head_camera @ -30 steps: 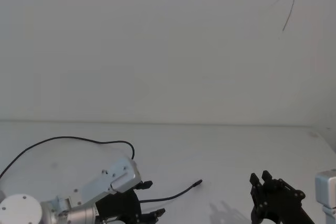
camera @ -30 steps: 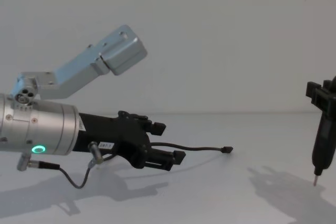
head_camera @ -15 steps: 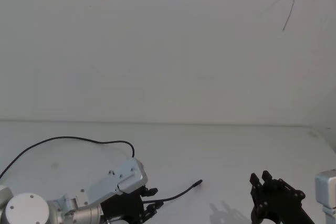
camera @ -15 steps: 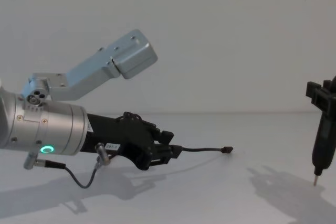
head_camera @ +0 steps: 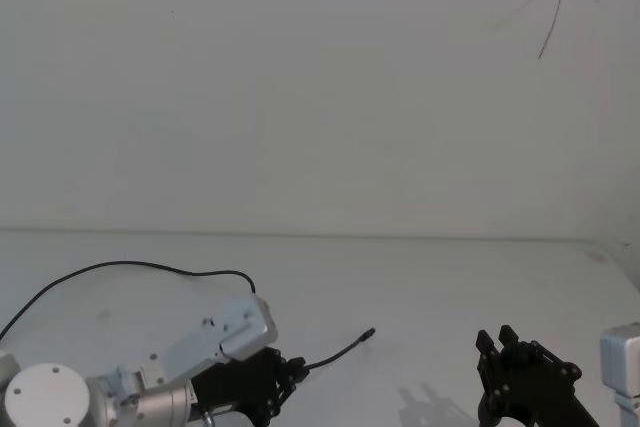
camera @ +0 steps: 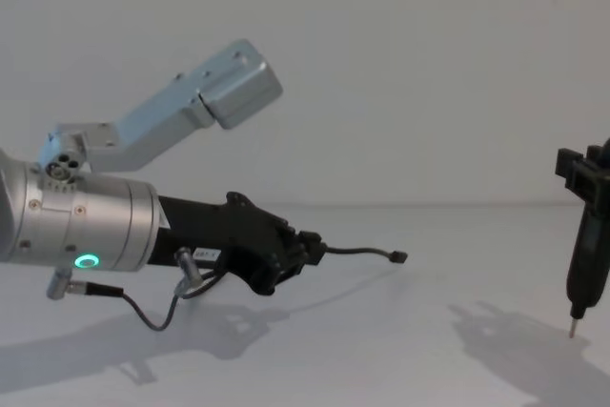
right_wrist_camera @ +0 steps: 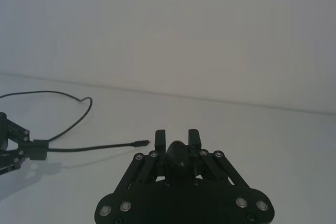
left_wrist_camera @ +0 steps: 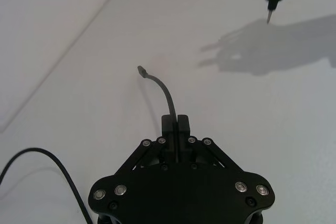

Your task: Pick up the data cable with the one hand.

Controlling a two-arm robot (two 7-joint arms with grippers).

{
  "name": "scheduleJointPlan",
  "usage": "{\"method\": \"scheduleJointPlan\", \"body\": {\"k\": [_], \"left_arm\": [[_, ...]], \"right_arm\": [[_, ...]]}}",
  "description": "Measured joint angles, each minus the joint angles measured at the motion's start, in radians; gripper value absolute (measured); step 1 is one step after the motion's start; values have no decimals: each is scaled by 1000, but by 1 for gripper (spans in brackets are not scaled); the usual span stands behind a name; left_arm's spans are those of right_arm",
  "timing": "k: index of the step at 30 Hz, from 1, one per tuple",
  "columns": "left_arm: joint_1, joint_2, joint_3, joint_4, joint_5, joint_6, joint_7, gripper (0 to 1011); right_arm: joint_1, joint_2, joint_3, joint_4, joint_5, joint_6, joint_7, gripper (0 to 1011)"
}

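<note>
One data cable (head_camera: 340, 354) is recorded, trailing from the left edge of the white surface (head_camera: 430, 277) and clamped by the left gripper (head_camera: 292, 371) near the front edge. At the front right corner, the right gripper (head_camera: 497, 339) is closed around one pen-shaped tool (camera: 583, 264). A plain wall (head_camera: 300, 87) is noted behind.

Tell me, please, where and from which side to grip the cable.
Grip the cable on its straight stretch behind the plug, coming low from the robot's left, pinching crosswise. That end is free; the left gripper is shut there. The right gripper, holding a pen tool, idles far right.
</note>
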Motion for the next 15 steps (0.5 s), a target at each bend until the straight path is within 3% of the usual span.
{"method": "scheduleJointPlan", "body": {"k": [7, 15], "left_arm": [[9, -2, -32, -10, -52, -33, -28, 50], [27, 8, -81, -35, -150, -70, -80, 50]], "right_arm": [[0, 0, 0, 0, 0, 0, 0, 251], [0, 0, 0, 0, 0, 0, 0, 251]]}}
